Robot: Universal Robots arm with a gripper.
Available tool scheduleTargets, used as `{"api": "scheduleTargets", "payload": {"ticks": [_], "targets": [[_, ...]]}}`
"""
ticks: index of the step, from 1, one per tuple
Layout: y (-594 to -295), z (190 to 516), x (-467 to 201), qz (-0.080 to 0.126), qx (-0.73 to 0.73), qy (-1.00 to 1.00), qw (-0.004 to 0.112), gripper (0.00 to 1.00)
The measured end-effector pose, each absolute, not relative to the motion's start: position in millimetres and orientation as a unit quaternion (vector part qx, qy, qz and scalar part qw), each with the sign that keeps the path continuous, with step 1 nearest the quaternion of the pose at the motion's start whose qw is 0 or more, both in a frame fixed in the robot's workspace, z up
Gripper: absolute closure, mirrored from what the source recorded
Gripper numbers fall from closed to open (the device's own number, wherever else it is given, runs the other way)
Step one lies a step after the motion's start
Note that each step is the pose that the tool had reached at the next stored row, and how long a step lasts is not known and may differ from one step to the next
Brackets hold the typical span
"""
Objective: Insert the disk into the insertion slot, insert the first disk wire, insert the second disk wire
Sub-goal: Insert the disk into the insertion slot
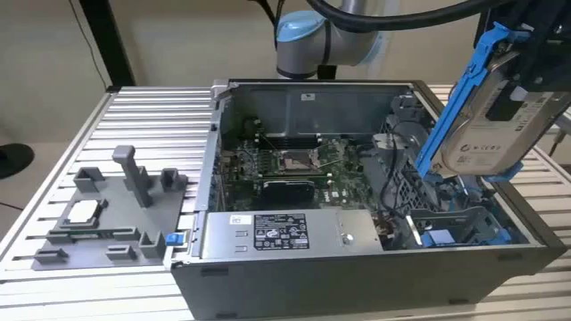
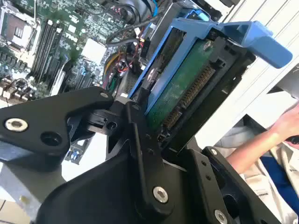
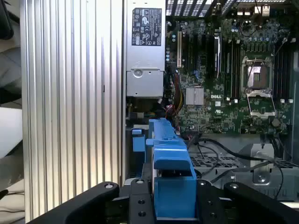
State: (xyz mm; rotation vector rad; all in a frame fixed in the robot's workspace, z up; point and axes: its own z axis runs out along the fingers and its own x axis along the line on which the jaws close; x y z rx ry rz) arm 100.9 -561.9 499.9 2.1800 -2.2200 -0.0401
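Blue-framed disk point(image 1: 489, 134) in the gripper point(image 3: 174, 205)

Place: robotics lab | evidence: slatted aluminium workbench point(image 1: 143, 120), opened computer case point(image 1: 357, 291), grey fixture plate point(image 1: 134, 224)

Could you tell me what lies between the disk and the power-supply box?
In the first wrist view, coloured wires lie between the disk and the power-supply box.

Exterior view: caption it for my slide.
Robot hand holds the blue-framed disk tilted above the open computer case, not yet inserted.
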Motion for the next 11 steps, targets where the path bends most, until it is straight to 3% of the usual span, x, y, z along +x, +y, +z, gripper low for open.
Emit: {"api": "scheduleTargets", "payload": {"ticks": [11], "targets": [[-562.7, 498.6, 102.5, -0.013, 0.701, -0.713, 0.015, 1.00]]}}
